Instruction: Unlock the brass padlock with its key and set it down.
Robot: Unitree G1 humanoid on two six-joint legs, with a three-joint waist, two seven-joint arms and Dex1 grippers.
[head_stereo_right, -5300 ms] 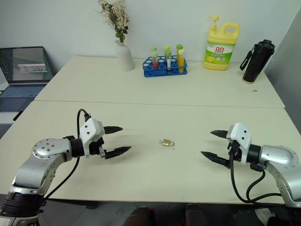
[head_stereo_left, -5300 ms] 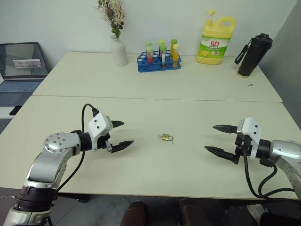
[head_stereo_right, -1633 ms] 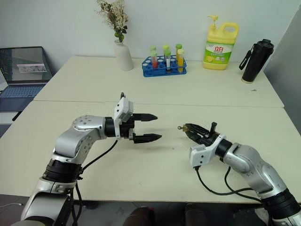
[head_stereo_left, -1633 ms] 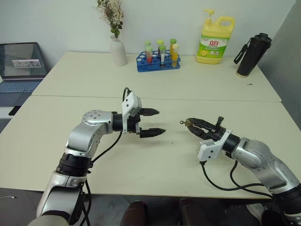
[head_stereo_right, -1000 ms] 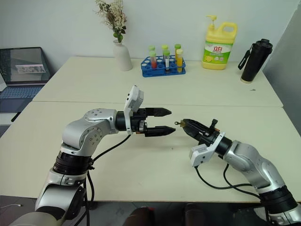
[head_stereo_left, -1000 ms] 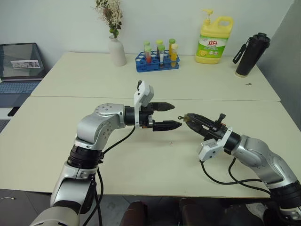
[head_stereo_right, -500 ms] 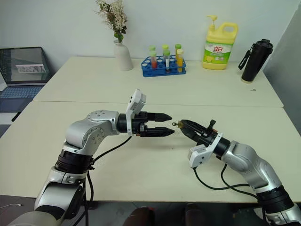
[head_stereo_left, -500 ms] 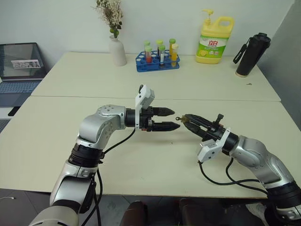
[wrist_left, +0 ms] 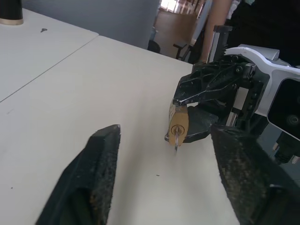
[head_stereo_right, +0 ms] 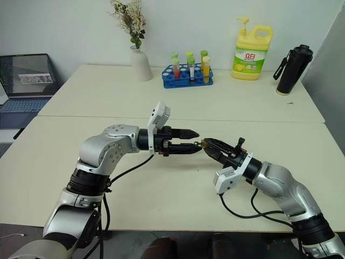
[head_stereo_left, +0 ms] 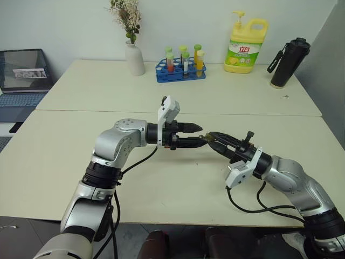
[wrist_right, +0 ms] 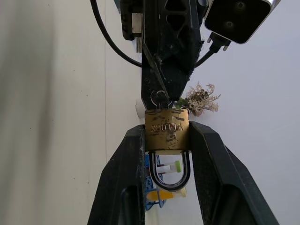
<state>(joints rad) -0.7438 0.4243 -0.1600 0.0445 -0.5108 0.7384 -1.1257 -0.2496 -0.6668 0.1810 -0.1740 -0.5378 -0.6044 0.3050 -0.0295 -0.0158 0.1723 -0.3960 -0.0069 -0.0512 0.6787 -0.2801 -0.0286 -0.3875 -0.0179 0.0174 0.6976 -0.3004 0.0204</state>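
Brass padlock point(wrist_right: 167, 131) sat clamped by its body between the fingers of my right pincer point(wrist_right: 167, 140), lifted above the cream surface point(head_stereo_left: 161, 189), shackle toward the wrist, key point(wrist_left: 175, 139) projecting from its end. My left pincer point(head_stereo_left: 198, 134) faced it, fingers parted around the key without visibly gripping. Behind stood a test-tube rack point(head_stereo_left: 182, 60) and a yellow bottle point(head_stereo_left: 246, 46).
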